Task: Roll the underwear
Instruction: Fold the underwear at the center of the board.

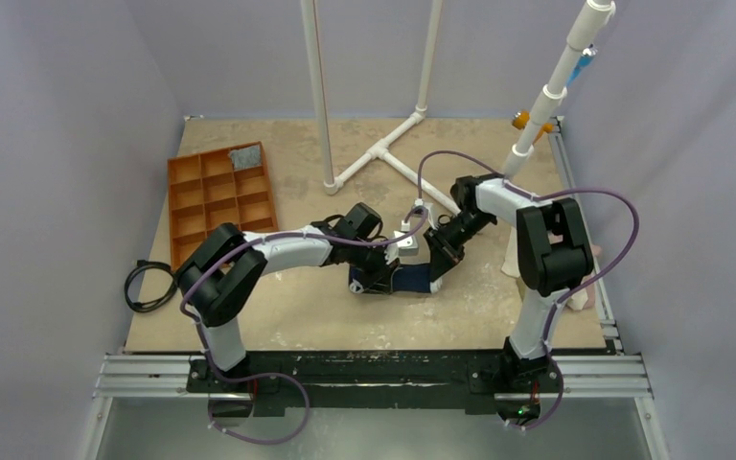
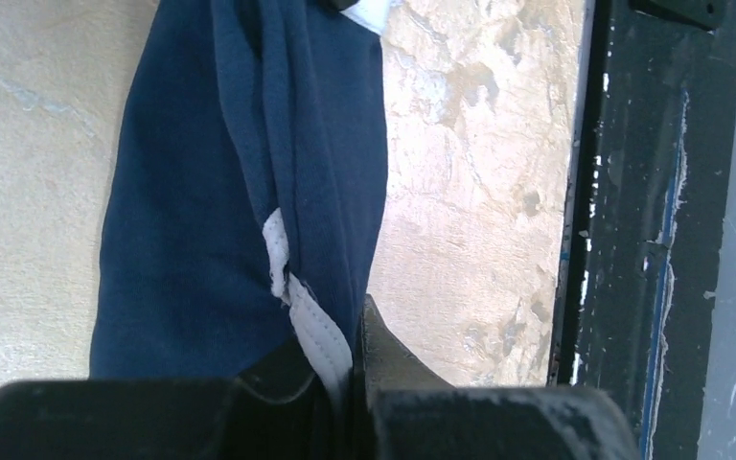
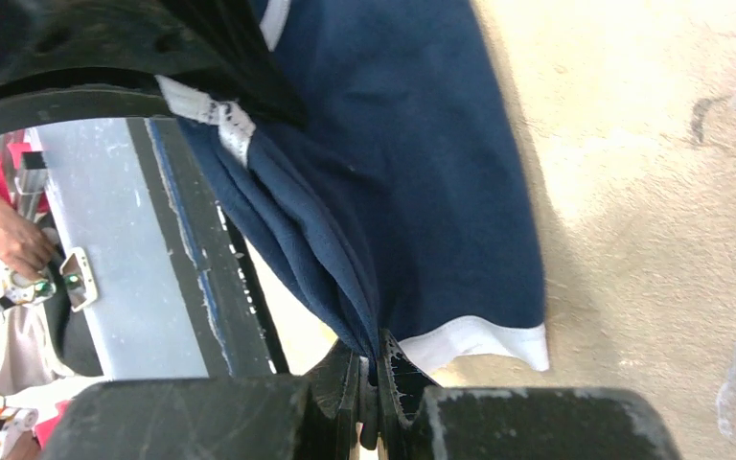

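1. Pinching the white trim of the underwear, the left end effector is pressed together on that hem, probably so the edge can be lifted and turned over.
2. Clamped on a gathered navy fold, the right end effector likely tensions the cloth between both grips.
3. Soft matte knit, creased into ridges, with a stitched pale band; it rests on the rough tan desk, right of the orange tray and nearer the arm bases.

Navy-blue underwear with white trim; orange tray.
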`<state>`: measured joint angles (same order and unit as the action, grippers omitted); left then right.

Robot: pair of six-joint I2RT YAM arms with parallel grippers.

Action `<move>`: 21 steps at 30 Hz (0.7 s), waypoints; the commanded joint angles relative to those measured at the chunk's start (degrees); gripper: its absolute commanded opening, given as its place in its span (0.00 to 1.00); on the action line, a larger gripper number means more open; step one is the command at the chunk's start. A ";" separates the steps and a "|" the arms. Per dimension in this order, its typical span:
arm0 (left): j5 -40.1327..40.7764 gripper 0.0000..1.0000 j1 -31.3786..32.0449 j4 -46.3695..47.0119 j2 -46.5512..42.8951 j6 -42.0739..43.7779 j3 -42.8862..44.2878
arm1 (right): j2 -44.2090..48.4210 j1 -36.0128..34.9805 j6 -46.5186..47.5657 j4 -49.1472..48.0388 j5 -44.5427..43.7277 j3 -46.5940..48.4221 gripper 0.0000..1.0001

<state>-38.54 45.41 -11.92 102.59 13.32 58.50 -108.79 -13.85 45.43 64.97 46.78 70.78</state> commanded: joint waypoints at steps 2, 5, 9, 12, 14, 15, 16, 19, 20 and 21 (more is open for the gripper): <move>-3.85 0.06 -0.06 -4.81 0.74 2.44 3.10 | 3.28 1.02 -4.34 -4.13 -3.32 -1.32 0.00; -3.19 0.10 -0.22 -5.47 1.47 2.59 3.12 | 3.14 1.04 -5.53 -4.62 -3.86 -0.99 0.00; -2.59 0.15 -0.23 -7.04 2.61 2.60 4.26 | 2.26 0.96 -7.46 -6.06 -4.47 -0.62 0.00; -2.15 0.17 -0.25 -7.62 2.96 2.51 4.73 | 1.48 0.96 -8.60 -6.90 -5.07 -0.71 0.00; -1.99 0.18 -0.39 -7.76 3.06 2.37 4.92 | 1.08 0.98 -9.43 -7.78 -5.59 -0.99 0.01; -1.87 0.19 -0.41 -7.84 3.06 2.28 4.95 | 0.97 0.94 -9.53 -7.99 -5.60 -1.00 0.02; -1.78 0.19 -0.47 -7.85 3.14 2.17 5.00 | 0.88 0.93 -9.82 -8.12 -5.49 -0.88 0.02; -1.68 0.21 -0.58 -7.90 3.38 1.50 5.34 | 0.38 0.87 -10.61 -8.58 -5.55 -0.40 0.05; -1.55 0.22 -0.70 -7.90 3.48 1.04 5.46 | 0.15 0.84 -10.88 -8.70 -5.63 -0.23 0.07; -1.54 0.22 -0.82 -7.95 3.60 0.68 5.55 | -0.03 0.85 -10.96 -8.72 -5.69 -0.03 0.08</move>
<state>-39.77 45.21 -19.40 105.47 14.55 61.80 -108.31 -13.87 36.53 57.45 41.41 69.87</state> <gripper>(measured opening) 0.210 0.063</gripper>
